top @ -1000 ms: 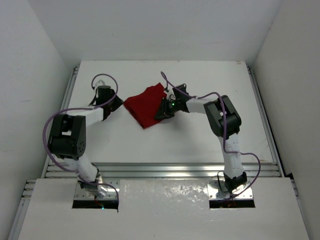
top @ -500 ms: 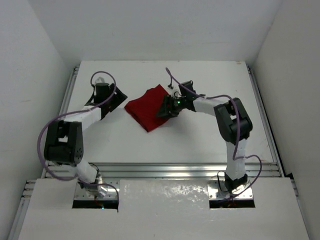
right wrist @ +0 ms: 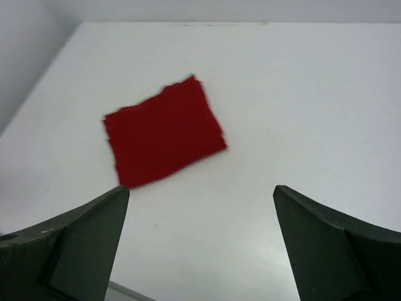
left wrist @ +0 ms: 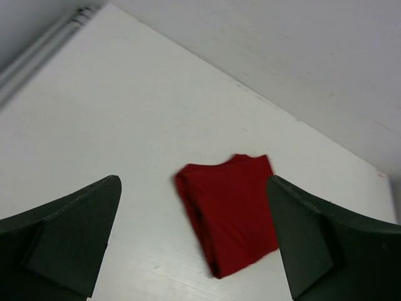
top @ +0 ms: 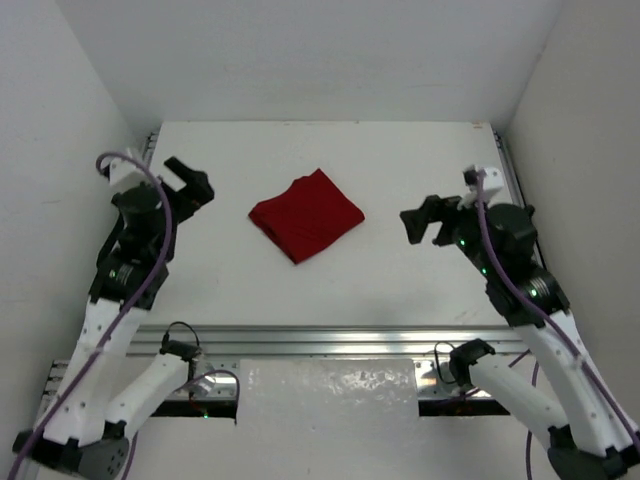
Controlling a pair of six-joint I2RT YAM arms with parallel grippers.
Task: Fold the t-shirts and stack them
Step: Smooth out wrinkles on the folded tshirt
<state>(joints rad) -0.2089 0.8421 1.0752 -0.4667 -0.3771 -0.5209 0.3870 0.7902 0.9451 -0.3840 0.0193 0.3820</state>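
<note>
Folded dark red t-shirt (top: 306,215) lies flat mid-tabletop (top: 420,290), slightly left of centre; turned diamond-wise, one corner toward the near edge, long axis slanting near-left to far-right; left fingers (left wrist: 62,241) spread wide, holding nothing; right fingers (right wrist: 326,244) equally wide, touching nothing.

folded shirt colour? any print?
The t-shirt is plain dark red, no print visible. Shows best in the right wrist view.

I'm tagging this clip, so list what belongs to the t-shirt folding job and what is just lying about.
Belongs to the job:
- t-shirt, dark red, folded, lying flat
- left tool, open, apart from the shirt
- right tool, open, apart from the shirt

Just there:
- table, white
- metal rail along the table's near edge
</note>
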